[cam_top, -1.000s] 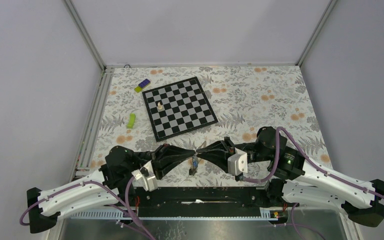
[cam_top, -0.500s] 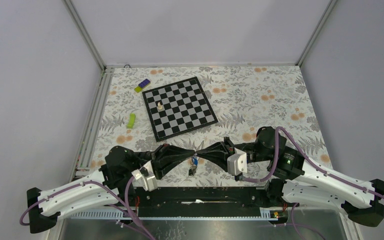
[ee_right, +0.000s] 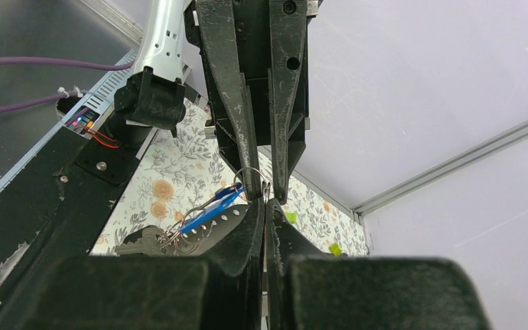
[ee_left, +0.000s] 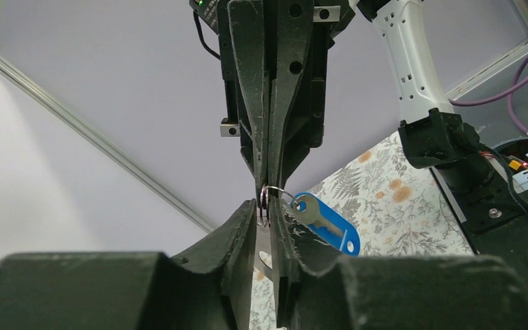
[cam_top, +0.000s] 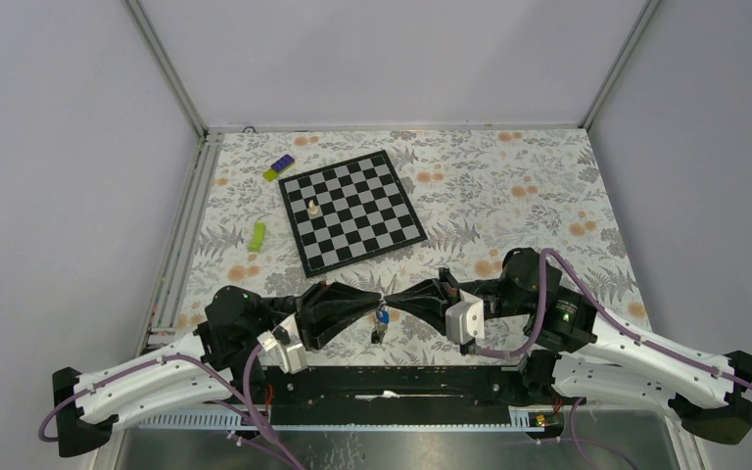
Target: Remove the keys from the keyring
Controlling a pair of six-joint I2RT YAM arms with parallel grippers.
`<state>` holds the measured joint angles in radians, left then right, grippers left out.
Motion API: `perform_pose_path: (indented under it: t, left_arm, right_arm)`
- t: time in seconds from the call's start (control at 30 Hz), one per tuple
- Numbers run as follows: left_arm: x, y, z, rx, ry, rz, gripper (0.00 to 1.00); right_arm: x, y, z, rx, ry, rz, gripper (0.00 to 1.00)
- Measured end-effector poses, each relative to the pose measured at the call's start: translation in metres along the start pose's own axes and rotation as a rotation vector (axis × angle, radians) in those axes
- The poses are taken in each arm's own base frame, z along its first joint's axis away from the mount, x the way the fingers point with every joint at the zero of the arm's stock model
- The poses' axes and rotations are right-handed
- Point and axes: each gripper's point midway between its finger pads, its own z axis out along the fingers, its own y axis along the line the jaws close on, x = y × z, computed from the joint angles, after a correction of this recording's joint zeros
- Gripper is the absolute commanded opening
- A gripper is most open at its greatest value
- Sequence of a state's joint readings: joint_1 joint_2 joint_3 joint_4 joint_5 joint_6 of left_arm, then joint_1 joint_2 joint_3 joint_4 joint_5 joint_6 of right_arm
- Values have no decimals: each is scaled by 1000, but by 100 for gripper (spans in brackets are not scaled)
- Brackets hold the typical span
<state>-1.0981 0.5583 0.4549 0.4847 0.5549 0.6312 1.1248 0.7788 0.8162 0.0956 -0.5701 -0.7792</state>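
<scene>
From the top camera we are seeing the left gripper [cam_top: 376, 298] and the right gripper [cam_top: 394, 297] meeting tip to tip above the flowered table [cam_top: 509, 196], near its front edge. The blue tag [cam_top: 382, 317] is hanging just under the joined tips and the keys [cam_top: 376, 334] are dangling below it. The chessboard [cam_top: 352, 211] is lying well apart behind them, carrying a white piece [cam_top: 312, 207], and a green block [cam_top: 257, 235] is lying to its left. In the left wrist view we are looking along the left fingers [ee_left: 237, 230], which are standing slightly apart around a flat silvery plate with a hole, probably one of the keys, though only a sliver is showing. The right fingers [ee_left: 285, 103] are pointing down from above, pinched tight on the wire ring [ee_left: 264, 199], and the tag is hanging off that ring to the right with a silver key lying across it. In the right wrist view we are finding the right fingers clenched flat together at the ring, the left fingers standing slightly apart on either side of it, and the tag and keys hanging off to the left.
</scene>
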Motion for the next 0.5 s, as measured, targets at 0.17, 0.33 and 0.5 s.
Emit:
perform_pose_path:
  t: [0.17,0.33,0.5]
  left_arm:
    - [-1,1,0,-5,-4,2,24]
    - [-4,4,-2,-17,-7,8,26]
    - [-11,12,-7,-57,-11,4,96]
  right_arm:
    - [0,-1,-2,4,3,-11,0]
    - [4,-3,-3,17,26,-14,0]
    - [12,-5,-6,35,73,-8,0]
